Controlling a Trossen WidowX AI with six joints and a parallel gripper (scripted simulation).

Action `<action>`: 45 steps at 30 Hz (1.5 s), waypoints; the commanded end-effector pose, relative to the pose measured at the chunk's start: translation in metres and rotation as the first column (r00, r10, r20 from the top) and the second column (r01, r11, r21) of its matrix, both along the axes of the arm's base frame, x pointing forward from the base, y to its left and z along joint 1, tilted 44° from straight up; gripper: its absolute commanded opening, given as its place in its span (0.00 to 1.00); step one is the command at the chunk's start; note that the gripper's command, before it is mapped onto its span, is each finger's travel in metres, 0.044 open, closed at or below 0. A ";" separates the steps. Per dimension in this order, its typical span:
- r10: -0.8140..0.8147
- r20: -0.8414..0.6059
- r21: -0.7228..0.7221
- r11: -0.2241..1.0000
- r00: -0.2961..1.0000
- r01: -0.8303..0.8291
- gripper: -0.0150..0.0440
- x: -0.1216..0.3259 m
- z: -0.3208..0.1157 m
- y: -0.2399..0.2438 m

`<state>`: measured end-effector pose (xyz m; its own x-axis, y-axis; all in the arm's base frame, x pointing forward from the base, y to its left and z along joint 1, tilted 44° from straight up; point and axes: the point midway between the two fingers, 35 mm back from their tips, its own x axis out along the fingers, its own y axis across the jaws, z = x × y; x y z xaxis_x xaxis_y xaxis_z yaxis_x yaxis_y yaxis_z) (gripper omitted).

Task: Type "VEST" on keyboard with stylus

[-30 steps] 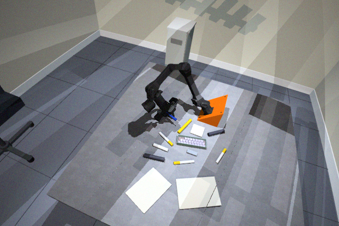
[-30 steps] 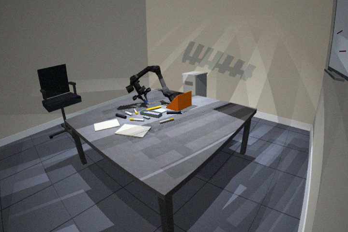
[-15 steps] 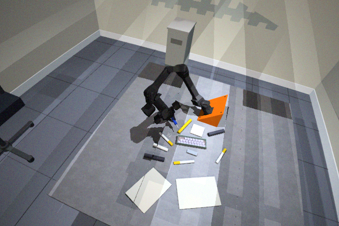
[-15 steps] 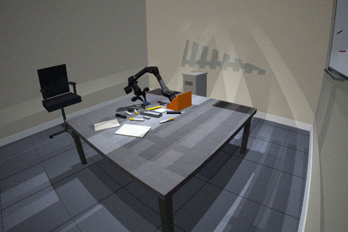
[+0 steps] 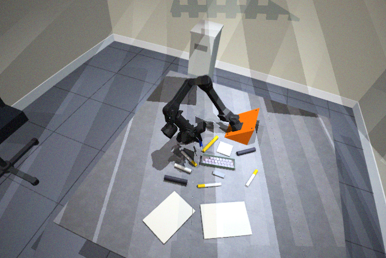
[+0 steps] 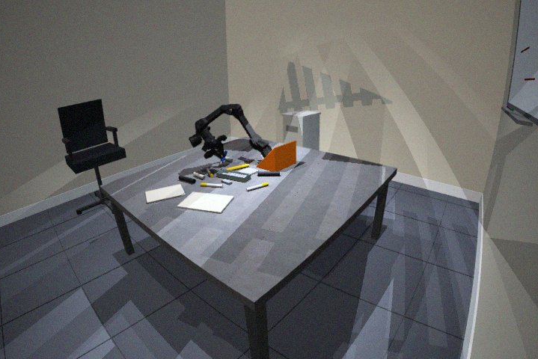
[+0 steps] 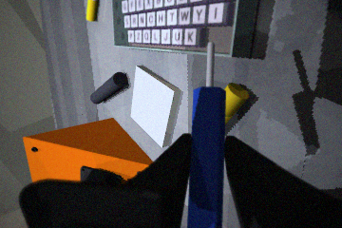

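My gripper (image 5: 199,140) (image 6: 223,154) (image 7: 207,142) is shut on the blue stylus (image 5: 201,143) (image 6: 224,158) (image 7: 208,114), whose thin pale tip points forward and down. The green-framed keyboard (image 5: 218,162) (image 6: 233,175) (image 7: 183,17) lies on the desk with pale lettered keys. In the top view the stylus tip is just off the keyboard's left end. In the wrist view it overlaps the near frame edge, beside the K key. T, W, Y and I are readable in the row beyond. The farthest keys are cut off at the top. The tip's height is hard to judge.
A yellow cylinder (image 5: 210,143) (image 7: 234,102) lies close to the stylus. A white square block (image 5: 224,148) (image 7: 153,106), a dark cylinder (image 5: 246,151) (image 7: 108,88) and an orange wedge (image 5: 245,123) (image 6: 283,156) (image 7: 84,154) are nearby. Several markers surround the keyboard.
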<state>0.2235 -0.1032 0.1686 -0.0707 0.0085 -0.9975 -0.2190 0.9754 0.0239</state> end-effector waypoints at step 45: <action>-0.974 -0.185 -0.139 0.160 0.133 0.977 0.25 0.065 -0.026 0.084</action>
<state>0.2844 -0.0255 0.1420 -0.1646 0.2190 -0.9617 0.9033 0.4251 -0.0578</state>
